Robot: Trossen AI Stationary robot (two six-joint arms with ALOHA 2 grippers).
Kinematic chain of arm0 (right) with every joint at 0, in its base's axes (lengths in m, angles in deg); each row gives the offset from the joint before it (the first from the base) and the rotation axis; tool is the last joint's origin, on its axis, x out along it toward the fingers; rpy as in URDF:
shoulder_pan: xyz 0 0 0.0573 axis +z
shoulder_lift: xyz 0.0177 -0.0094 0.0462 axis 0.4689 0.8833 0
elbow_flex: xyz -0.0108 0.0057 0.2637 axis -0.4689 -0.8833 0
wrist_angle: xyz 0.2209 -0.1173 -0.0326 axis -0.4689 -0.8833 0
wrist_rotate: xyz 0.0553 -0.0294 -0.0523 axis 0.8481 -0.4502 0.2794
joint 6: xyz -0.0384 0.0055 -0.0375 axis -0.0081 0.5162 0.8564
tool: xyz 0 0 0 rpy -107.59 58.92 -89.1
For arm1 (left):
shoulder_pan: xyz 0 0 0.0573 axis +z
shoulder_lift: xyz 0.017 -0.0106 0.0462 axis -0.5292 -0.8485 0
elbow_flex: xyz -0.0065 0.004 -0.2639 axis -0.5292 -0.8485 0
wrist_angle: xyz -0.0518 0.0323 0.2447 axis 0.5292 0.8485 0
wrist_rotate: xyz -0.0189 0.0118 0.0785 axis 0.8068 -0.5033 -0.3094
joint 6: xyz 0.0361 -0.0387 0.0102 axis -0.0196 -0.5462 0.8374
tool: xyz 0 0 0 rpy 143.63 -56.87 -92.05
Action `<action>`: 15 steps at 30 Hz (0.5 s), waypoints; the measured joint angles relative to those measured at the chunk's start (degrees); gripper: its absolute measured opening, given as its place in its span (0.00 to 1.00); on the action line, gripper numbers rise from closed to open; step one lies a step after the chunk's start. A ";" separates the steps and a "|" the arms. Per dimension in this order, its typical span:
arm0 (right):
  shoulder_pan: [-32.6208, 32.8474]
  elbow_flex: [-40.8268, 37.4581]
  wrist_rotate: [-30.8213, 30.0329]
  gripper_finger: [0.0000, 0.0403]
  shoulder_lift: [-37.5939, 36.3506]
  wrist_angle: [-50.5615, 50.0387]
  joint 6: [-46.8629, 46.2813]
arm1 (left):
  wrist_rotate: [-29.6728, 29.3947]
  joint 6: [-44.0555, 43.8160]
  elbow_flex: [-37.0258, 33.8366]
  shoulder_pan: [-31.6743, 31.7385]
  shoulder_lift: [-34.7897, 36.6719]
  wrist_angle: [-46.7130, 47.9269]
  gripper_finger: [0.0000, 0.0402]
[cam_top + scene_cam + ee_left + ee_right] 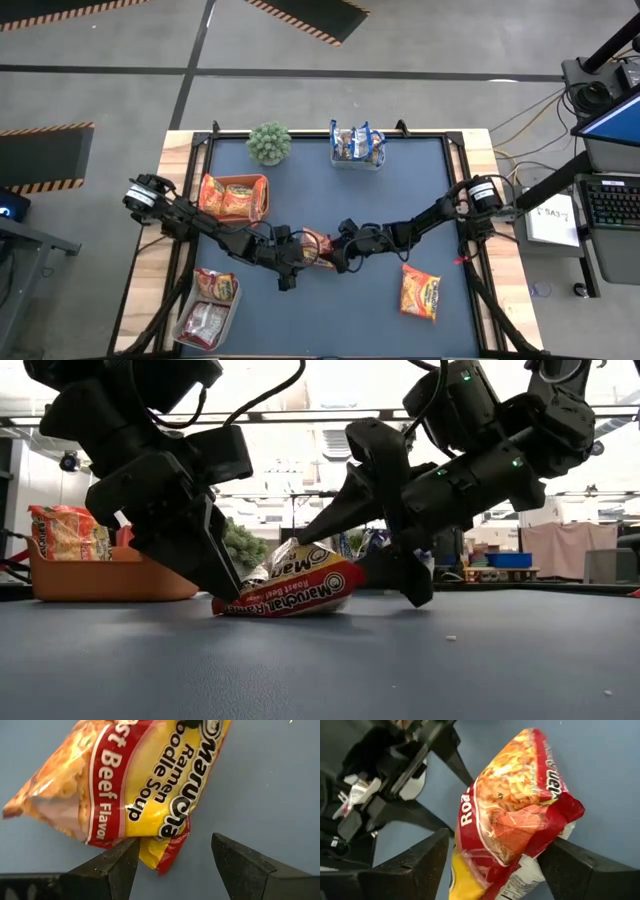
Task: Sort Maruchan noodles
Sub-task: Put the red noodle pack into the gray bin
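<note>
- Roast beef packet (295, 588) at mid-desk, one edge on the blue desk (330, 320), the other lifted, caught between the two tools.
- Right tool (492, 865) spread wide around the packet's red end, crinkled plastic filling the gap between the fingers; firm pinch or loose straddle: cannot tell.
- Left tool (172, 862) spread, one finger (112, 865) touching the packet's lower corner, the other clear of it.
- Just beyond the right tool, an orange packet (421, 294) flat near the desk's near edge, open mat all round.
- Behind the left tool: orange tray (262, 186) with packets; at the mat's near-left corner, a clear tub (186, 331) with more.
- Far edge: another tub (357, 160) of packets and a green plant (269, 143), well apart from both tools.
</note>
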 joint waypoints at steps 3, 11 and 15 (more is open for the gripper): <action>-0.49 0.17 -0.05 0.62 0.59 0.45 0.21 | 0.00 0.02 0.00 0.00 0.00 -0.26 0.57; -0.76 0.50 -0.42 0.50 2.40 3.12 3.00 | -0.01 0.26 0.00 0.00 0.00 -0.65 0.57; -0.76 0.52 -0.40 0.45 2.36 3.11 3.90 | -0.04 0.39 0.00 0.00 0.00 -0.82 0.57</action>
